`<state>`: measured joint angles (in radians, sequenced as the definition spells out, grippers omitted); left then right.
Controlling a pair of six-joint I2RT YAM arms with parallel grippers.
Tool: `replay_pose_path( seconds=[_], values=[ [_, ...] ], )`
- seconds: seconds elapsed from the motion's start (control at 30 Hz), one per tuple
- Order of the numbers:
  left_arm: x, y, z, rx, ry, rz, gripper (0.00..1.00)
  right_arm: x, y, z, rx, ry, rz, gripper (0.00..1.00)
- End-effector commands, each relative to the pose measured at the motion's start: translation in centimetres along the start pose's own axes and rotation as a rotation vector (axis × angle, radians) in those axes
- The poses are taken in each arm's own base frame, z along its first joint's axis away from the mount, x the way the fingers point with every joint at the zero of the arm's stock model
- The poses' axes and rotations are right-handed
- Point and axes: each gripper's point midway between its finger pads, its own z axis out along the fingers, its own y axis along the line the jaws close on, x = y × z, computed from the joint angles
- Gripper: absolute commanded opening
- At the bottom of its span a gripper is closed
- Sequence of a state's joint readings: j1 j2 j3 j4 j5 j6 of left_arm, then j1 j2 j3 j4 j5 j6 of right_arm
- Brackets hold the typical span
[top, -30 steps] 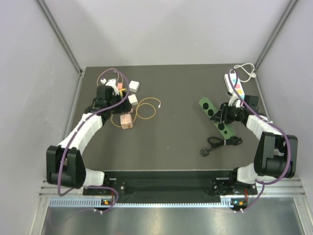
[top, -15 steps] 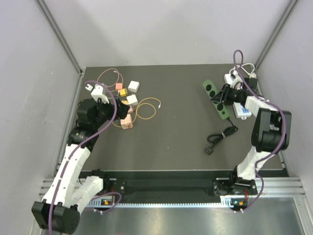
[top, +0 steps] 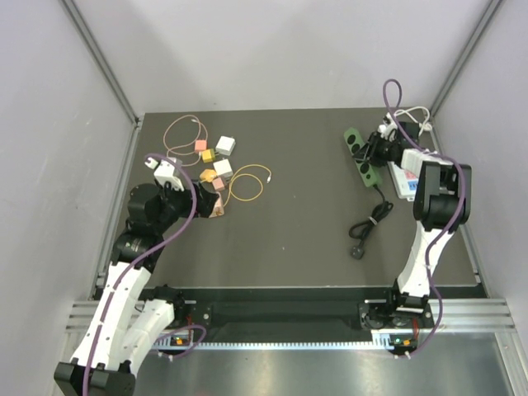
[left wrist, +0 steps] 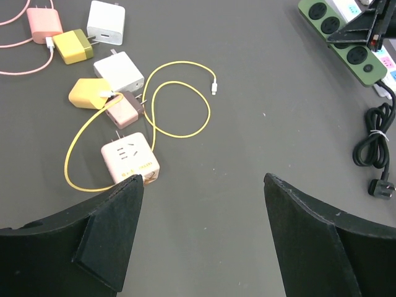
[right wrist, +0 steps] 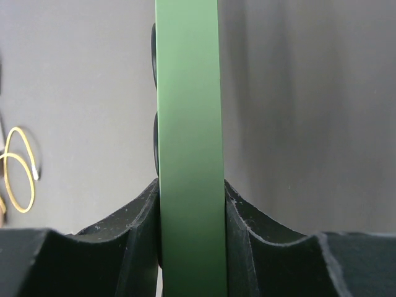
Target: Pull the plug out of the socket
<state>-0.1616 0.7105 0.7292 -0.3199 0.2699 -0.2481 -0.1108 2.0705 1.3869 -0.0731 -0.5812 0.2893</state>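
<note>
The socket is a green power strip [top: 360, 157] at the back right, and my right gripper [top: 376, 152] is shut on it. In the right wrist view the strip's green edge [right wrist: 189, 124] fills the gap between the fingers [right wrist: 139, 235]. Its black cord [top: 369, 221] trails to a loose black plug [top: 359, 251] lying on the table. My left gripper [left wrist: 203, 179] hangs open over bare table, its left finger [left wrist: 111, 229] beside a pink cube adapter [left wrist: 130, 162]. A brown charger [left wrist: 124, 111] touches the cube; I cannot tell whether they are joined.
Several chargers, white [left wrist: 105, 21], yellow [left wrist: 90, 93] and pink [left wrist: 43, 21], lie at the back left with a looped yellow cable [left wrist: 179, 105]. A white power strip [top: 404, 175] sits by the right wall. Grey walls close in the table [top: 289, 247].
My right gripper has carried the green strip straight toward the back, dragging its cord along. My left arm has drawn back from the chargers toward the near left and opened a little wider.
</note>
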Motion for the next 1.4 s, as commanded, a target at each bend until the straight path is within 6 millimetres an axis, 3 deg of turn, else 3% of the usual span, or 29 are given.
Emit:
replay_pose_path(
  seconds=[0.0,0.07,0.2,0.47,0.7,0.87,0.9,0.93,0.97,1.1,1.13,1.17,1.23,1.27,1.33,1.37],
  values=[
    [-0.5,-0.5,-0.5,0.029,-0.027,0.025,0.83,-4.4,2.0,0.5,-0.013,-0.118,-0.13,0.31],
    [-0.5,-0.6,-0.5,0.033,-0.034,0.027,0.83,-4.1,1.7,0.7,0.004,-0.109,-0.142,0.36],
    [-0.4,-0.7,-0.7,0.039,-0.037,0.025,0.83,-3.8,1.0,0.5,0.041,-0.095,-0.162,0.57],
    [-0.5,-0.9,-1.0,0.045,-0.043,0.028,0.83,-5.0,0.4,-0.6,0.11,-0.123,-0.242,0.63],
    [-0.7,-1.0,-1.1,0.047,-0.05,0.027,0.83,-7.4,2.2,-3.6,0.118,-0.169,-0.432,0.71],
    [-0.4,-0.6,-0.7,0.027,-0.033,0.002,0.9,-7.3,4.6,-6.2,0.066,-0.164,-0.551,0.84],
    [-0.5,-0.4,-0.6,0.019,-0.033,0.001,0.92,-7.8,5.6,-7.6,0.063,-0.191,-0.582,0.94],
    [-0.1,-0.2,-0.4,0.01,-0.015,-0.003,0.92,-7.0,5.6,-7.9,0.064,-0.182,-0.59,0.97],
    [-0.2,-0.1,-0.4,0.005,-0.012,-0.004,0.93,-7.6,6.8,-9.6,0.064,-0.222,-0.624,1.0],
    [0.4,1.5,0.2,-0.075,0.015,-0.009,0.96,-6.9,8.7,-13.8,0.073,-0.281,-0.706,1.0],
    [0.8,2.1,0.2,-0.109,0.032,-0.009,0.97,-6.2,8.4,-14.5,0.083,-0.28,-0.702,1.0],
    [0.7,2.6,0.1,-0.139,0.034,-0.004,0.98,-6.5,9.6,-16.7,0.082,-0.326,-0.719,1.0],
    [0.6,4.4,-0.2,-0.24,0.029,0.011,0.98,-5.7,9.0,-18.6,0.078,-0.35,-0.695,1.0],
    [0.6,4.9,-0.4,-0.267,0.03,0.015,0.99,-6.0,9.8,-20.8,0.079,-0.4,-0.701,1.0],
    [-0.1,5.7,-1.0,-0.319,-0.009,0.029,0.99,-5.5,8.5,-23.0,0.104,-0.428,-0.635,1.0],
    [-0.6,5.7,-1.2,-0.321,-0.034,0.036,0.99,-5.6,8.9,-24.8,0.115,-0.463,-0.634,1.0]
  ],
)
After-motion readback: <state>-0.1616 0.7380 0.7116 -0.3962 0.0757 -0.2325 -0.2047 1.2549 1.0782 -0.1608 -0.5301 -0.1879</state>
